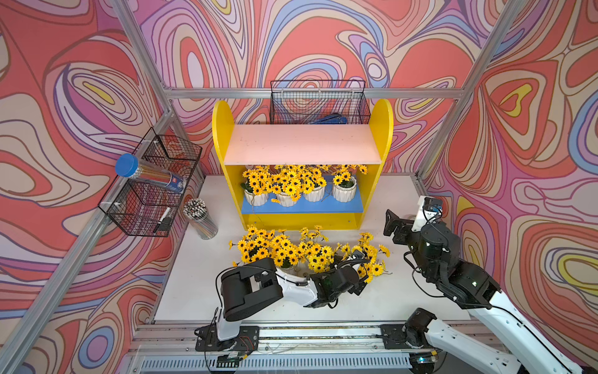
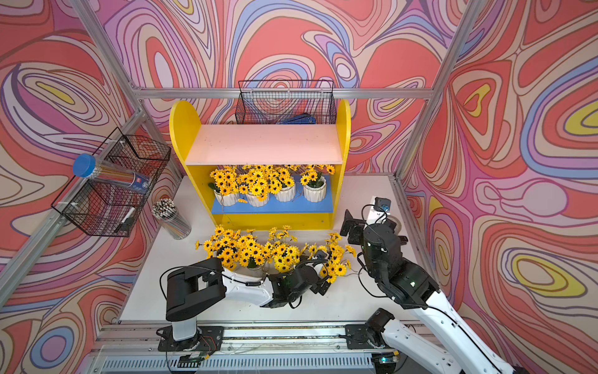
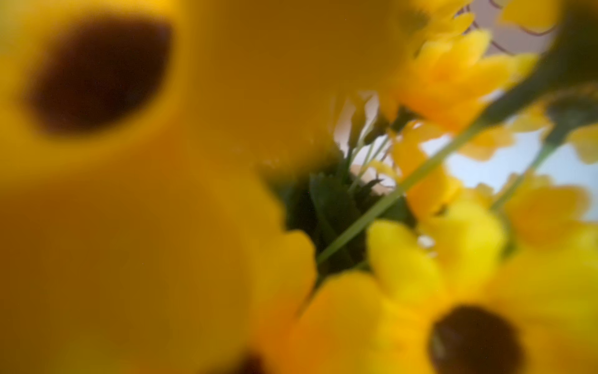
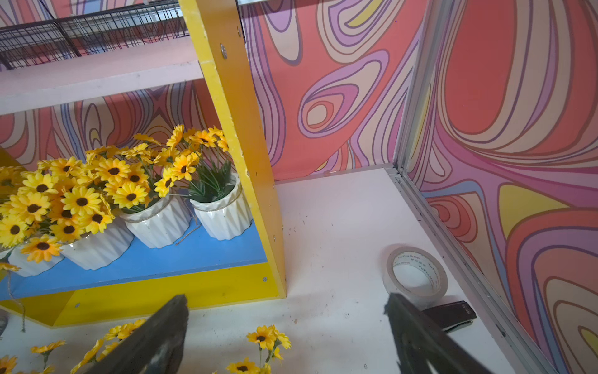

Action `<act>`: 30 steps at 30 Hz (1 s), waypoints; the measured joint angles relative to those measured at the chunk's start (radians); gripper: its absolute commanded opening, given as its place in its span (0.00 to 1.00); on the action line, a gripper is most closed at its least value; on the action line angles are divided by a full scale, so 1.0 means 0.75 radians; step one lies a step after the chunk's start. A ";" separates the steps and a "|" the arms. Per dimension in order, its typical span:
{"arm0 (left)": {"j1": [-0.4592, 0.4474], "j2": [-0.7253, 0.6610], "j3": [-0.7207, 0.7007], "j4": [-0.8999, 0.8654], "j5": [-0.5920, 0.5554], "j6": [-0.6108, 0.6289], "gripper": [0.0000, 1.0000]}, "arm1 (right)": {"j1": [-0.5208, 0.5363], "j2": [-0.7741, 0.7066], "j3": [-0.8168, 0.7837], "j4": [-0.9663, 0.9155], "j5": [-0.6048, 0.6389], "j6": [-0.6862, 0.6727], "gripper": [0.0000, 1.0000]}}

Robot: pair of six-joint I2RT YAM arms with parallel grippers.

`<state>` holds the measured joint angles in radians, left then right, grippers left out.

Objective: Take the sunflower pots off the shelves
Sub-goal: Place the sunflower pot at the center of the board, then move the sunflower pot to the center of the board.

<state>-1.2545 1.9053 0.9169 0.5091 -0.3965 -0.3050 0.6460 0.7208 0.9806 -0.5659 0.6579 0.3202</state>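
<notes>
Yellow shelves (image 1: 222, 129), pink and blue boards; swirly walls (image 1: 81, 97).

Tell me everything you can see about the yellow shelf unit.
The yellow shelf unit looks like painted wood, with two rounded side panels, a bare pale pink upper board and a blue lower board. It stands upright on the white table near the back wall. Four sunflower pots sit in a row on the blue board. A black wire basket hangs behind its top.

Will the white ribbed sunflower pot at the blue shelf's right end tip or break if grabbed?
That white ribbed pot looks glossy and hard: probably slippery, breakable if dropped. Its yellow sunflowers lean sideways, so it may tip.
</notes>
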 measured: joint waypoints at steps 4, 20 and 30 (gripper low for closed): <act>-0.007 -0.003 -0.041 -0.049 -0.033 -0.031 1.00 | 0.000 -0.004 0.017 -0.024 -0.016 0.003 0.98; -0.262 -0.410 -0.187 -0.376 -0.108 -0.141 0.80 | 0.000 0.038 0.093 -0.285 -0.108 0.097 0.69; -0.254 -0.714 -0.433 -0.528 -0.211 -0.265 0.00 | -0.002 -0.001 0.030 -0.601 -0.398 0.358 0.00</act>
<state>-1.4452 1.3697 0.5922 0.1131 -0.5549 -0.5037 0.6449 0.7204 1.0031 -1.0168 0.3595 0.5884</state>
